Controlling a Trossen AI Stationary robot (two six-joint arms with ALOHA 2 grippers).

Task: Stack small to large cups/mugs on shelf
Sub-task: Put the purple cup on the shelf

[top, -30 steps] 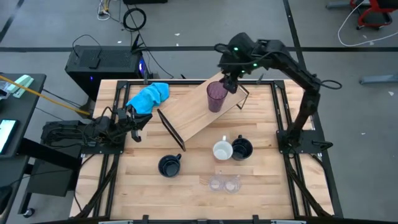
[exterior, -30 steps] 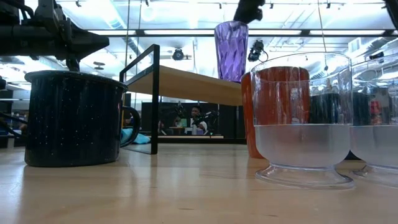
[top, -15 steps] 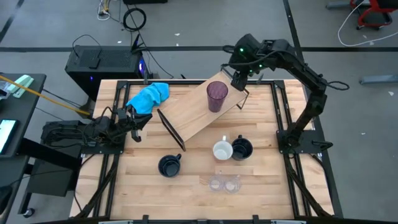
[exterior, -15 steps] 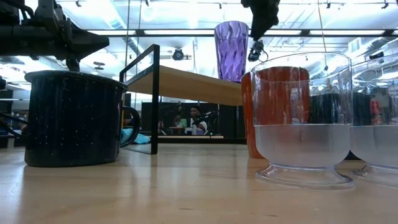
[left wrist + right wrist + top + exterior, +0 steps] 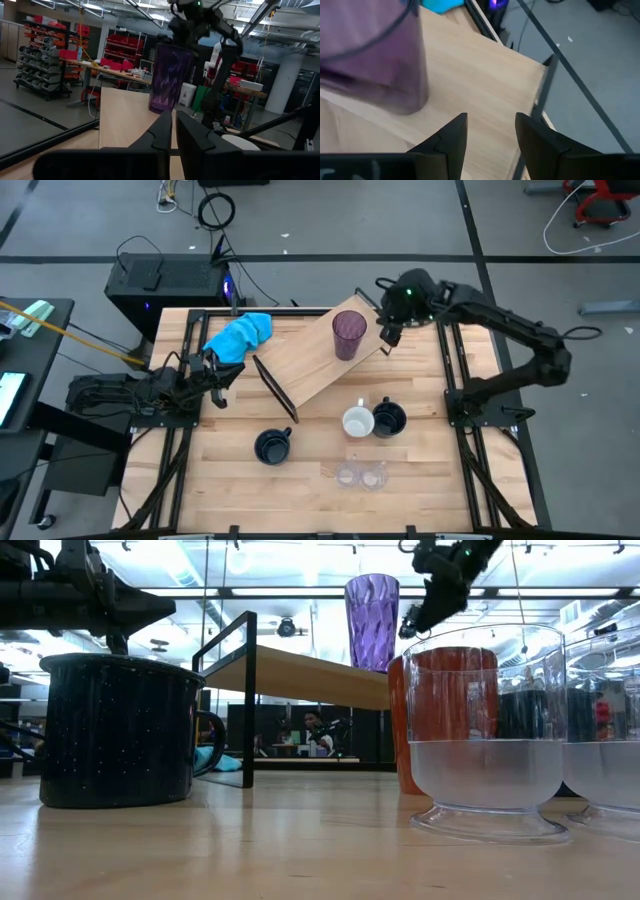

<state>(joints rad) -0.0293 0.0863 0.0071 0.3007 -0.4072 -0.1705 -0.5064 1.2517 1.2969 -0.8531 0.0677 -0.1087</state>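
A purple tumbler (image 5: 349, 333) stands upright by its base on the far right end of the wooden shelf (image 5: 305, 365), which lies slantwise across the table on its black frame ends. My right gripper (image 5: 388, 333) hangs open just right of the tumbler, over the shelf's end frame, with nothing between its fingers (image 5: 452, 137). In the right wrist view the tumbler (image 5: 370, 55) stays off to one side. On the tabletop in front of the shelf stand a white mug (image 5: 357, 421), two navy mugs (image 5: 388, 418) (image 5: 272, 445) and small clear cups (image 5: 360, 474). My left gripper (image 5: 215, 380) waits shut at the table's left edge.
A bright blue cloth (image 5: 240, 335) lies at the far left, beside the shelf's left end. In the low view a navy mug (image 5: 118, 730) and the clear cups (image 5: 487, 730) stand close in front. Bare planks lie at the near left and right of the table.
My right gripper has drawn away from the purple tumbler's rim toward the table's right edge and sunk lower, tipping further down, its fingers still apart. The tumbler has stayed upright on the shelf.
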